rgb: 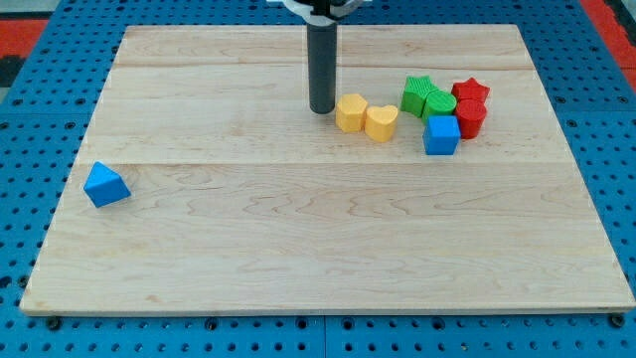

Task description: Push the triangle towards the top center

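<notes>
My tip [322,109] planted on the wooden board [298,259], a little toward the view's top of its middle; a bare rod end, no jaws to open or close, holding nothing. Just to the tip's right in the view, close beside it but whether touching cannot be told: a yellow block [351,112], shape unclear, perhaps many-sided. Touching that one on its far side, a yellow heart [381,121]. Farther right of the tip, a tight cluster: a green star [416,92] and a green block [438,103] with a rounded, ridged top, pressed together; below them toward the view's bottom, a blue cube [441,134]; at the cluster's right edge, a red star [471,92] with a second red block [471,117] just under it, shape hard to make out. Far off to the tip's left and toward the view's bottom, well apart from everything else, near the board's left edge: the blue triangle [106,185], lying alone. Around the board, a blue perforated surface [30,149].
</notes>
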Tool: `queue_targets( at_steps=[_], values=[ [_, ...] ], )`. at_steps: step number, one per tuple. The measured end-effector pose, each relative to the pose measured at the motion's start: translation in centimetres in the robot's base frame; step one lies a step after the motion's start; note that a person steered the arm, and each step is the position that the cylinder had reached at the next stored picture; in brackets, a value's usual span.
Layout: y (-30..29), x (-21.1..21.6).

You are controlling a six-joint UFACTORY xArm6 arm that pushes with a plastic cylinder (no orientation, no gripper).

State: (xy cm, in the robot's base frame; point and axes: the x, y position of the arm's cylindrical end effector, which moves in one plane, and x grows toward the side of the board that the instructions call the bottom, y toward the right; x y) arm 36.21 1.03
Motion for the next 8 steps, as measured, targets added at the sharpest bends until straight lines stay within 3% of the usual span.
queue_targets(
  at_steps=[1,2,3,4,5,8],
  values=[
    [1.1,0.3],
    [-7.7,5.4],
    [-19.2,13.4],
    [-24.7,15.3],
    [-25.8,13.2],
    [-21.7,-1.4]
  ],
)
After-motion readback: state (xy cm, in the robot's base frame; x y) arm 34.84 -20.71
